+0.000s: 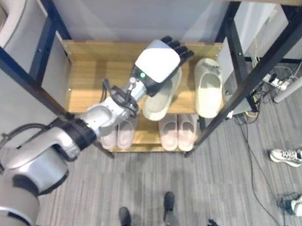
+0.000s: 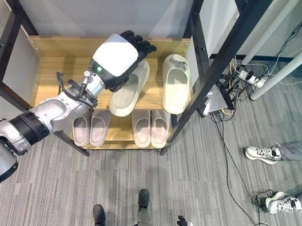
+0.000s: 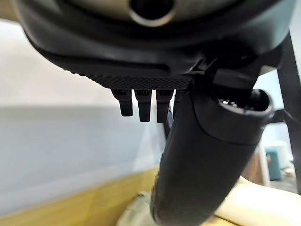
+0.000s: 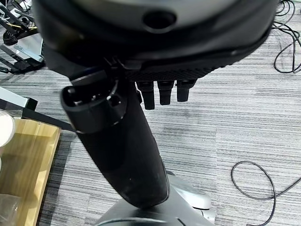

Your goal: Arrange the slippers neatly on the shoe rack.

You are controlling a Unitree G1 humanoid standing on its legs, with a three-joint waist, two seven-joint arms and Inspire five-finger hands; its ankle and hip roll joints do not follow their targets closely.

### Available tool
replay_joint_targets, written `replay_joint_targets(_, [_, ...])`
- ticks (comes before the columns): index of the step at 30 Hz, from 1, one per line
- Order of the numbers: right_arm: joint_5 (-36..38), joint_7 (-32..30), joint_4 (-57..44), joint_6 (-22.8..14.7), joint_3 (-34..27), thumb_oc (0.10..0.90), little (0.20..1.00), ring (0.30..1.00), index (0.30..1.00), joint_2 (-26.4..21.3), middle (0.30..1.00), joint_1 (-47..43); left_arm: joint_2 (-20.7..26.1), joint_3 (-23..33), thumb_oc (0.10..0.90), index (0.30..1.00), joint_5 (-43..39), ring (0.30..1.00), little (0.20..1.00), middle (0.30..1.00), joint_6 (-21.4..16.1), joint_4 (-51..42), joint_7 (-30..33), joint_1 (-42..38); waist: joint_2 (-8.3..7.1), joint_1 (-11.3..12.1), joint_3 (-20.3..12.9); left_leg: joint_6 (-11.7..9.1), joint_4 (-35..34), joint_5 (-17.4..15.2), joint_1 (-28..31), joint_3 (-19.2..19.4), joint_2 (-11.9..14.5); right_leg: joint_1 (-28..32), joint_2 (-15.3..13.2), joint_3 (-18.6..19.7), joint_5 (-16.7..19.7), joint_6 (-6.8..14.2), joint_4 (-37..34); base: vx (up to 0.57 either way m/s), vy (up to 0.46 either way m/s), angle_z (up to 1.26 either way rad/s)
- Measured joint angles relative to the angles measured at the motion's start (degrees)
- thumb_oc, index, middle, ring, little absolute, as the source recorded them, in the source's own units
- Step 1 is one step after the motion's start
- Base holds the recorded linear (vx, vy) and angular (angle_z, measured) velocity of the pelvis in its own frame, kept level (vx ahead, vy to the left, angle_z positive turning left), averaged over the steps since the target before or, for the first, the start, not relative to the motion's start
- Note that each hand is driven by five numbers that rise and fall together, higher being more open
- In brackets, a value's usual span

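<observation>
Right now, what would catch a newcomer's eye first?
The left hand, reaching onto the wooden rack over one of two cream slippers on the middle shelf. Below sit two pink pairs. To the right, a person's sneakers stand among floor cables.

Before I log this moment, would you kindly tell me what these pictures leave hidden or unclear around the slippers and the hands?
- Left hand: the head views show only its back, over the left cream foam slipper on the wooden shoe rack shelf; contact is hidden.
- Its fingers in the left wrist view: the slipper beneath is cut off by the thumb.
- Two pale pink slipper pairs on the lower shelf: the left pair is partly hidden behind the forearm.
- Right hand: hangs over the grey carpet floor.
</observation>
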Motion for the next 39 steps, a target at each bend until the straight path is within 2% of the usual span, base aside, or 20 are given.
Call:
replay_joint_targets(3, [0.0,-0.01,0.03,0.06,-0.81,0.8,0.9,0.9,0.9,-0.34,0.9,0.71,0.52,1.41,0.8,0.9,0.02,0.9,0.9,0.9,0.11,-0.5,0.35,2.71,0.64,1.28,-0.05,-0.27,0.01,-0.2,0.12,-0.3,-0.01,0.25,-0.29,-0.27,-0.47,-0.31,-0.02,-0.02,-0.003,0.07])
replay_joint_targets(8, [0.0,-0.01,-0.01,0.0,-1.11,0.8,0.9,0.9,0.9,-0.4,0.9,1.13,1.57,4.14,0.8,0.9,0.01,0.9,0.9,0.9,0.28,-0.93,0.67,8.53,0.78,1.46,-0.1,-0.1,0.01,-0.28,0.02,-0.45,-0.04,0.24,-0.31,-0.38,-0.51,-0.17,-0.03,-0.01,-0.001,0.01])
replay_joint_targets(11, [0.0,0.0,-0.02,0.05,-1.09,0.8,0.9,0.9,0.9,-0.34,0.9,1.07,-0.17,6.89,0.8,0.9,-0.19,0.9,0.9,0.9,0.17,-1.1,0.67,12.81,0.79,1.46,-0.11,0.03,0.02,-0.36,0.0,-0.44,-0.14,0.22,-0.21,-0.36,-0.4,0.13,-0.01,0.0,0.0,0.0])
replay_joint_targets(14, [-0.02,0.01,-0.01,0.1,-0.96,0.8,0.9,0.9,0.9,-0.37,0.9,1.01,-2.33,6.88,0.8,0.9,-0.07,0.9,0.9,0.9,-0.13,-0.94,0.68,14.83,0.77,1.45,-0.12,0.12,0.02,-0.57,-0.08,-0.5,-0.11,0.18,-0.13,-0.37,-0.07,-0.13,0.0,0.0,0.0,0.0])
replay_joint_targets(19, [-0.02,-0.01,-0.03,0.07,-1.01,0.8,0.9,0.9,0.9,-0.35,0.9,1.06,-7.17,6.88,0.8,0.9,-0.12,0.9,0.9,0.9,0.09,3.33,0.67,15.04,0.72,1.21,-0.16,0.21,0.02,-0.79,-0.07,-0.41,-0.19,0.16,-0.17,-0.28,-0.04,0.05,0.0,0.0,-0.002,-0.01])
replay_joint_targets(25, [-0.01,-0.03,-0.11,0.09,-1.02,0.8,0.9,0.9,0.9,-0.26,0.9,1.03,-8.11,6.18,0.8,0.9,-1.01,0.9,0.9,0.9,-0.07,3.91,0.64,15.3,0.61,1.22,-0.27,0.19,0.02,-0.81,-0.08,-0.31,-0.21,0.06,-0.19,-0.21,-0.57,0.68,0.0,0.0,-0.003,-0.01])
replay_joint_targets(32, [0.0,-0.02,-0.04,0.65,-0.96,0.8,0.9,0.9,0.9,0.7,0.9,1.1,-12.16,5.54,0.8,0.9,-7.54,0.9,0.9,0.9,-0.24,4.66,0.52,15.25,-0.85,0.88,-1.39,0.33,0.03,-0.94,-0.14,-0.03,-0.35,-0.19,-0.31,0.01,-0.64,0.76,-0.01,0.0,-0.002,0.0])
replay_joint_targets(39, [0.0,-0.01,0.08,0.64,-0.4,0.8,0.9,0.9,0.9,0.68,0.9,1.12,-15.09,4.86,0.8,0.9,-9.77,0.9,0.9,0.9,0.09,9.97,0.52,10.48,-0.76,-0.47,-1.86,0.41,0.03,-1.0,-0.94,0.16,-0.43,-1.06,-0.31,0.24,-0.29,0.58,0.01,0.0,-0.001,0.0])
